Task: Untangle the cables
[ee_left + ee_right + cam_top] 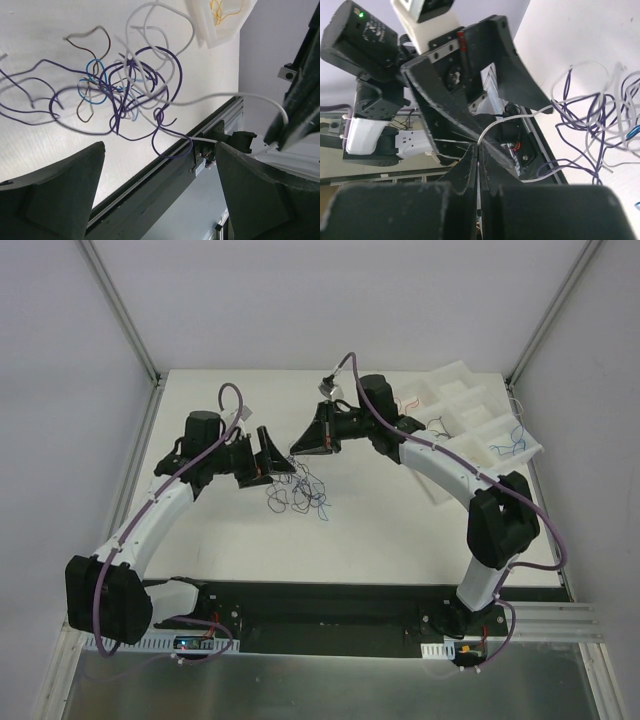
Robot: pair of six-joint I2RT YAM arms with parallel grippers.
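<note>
Currently | cables (300,495) lie tangled mid-table (400,530) | left gripper (160,150) hovers by the tangle, jaws spread wide, holding nothing | right gripper (479,146) pressed together, pinching one white cable (520,115) that leads from the tangle | tray (470,380) at far right, loose cables in its compartments

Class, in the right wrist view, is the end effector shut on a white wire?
Yes, the right end effector is closed, the white wire pinched at its tip.
</note>
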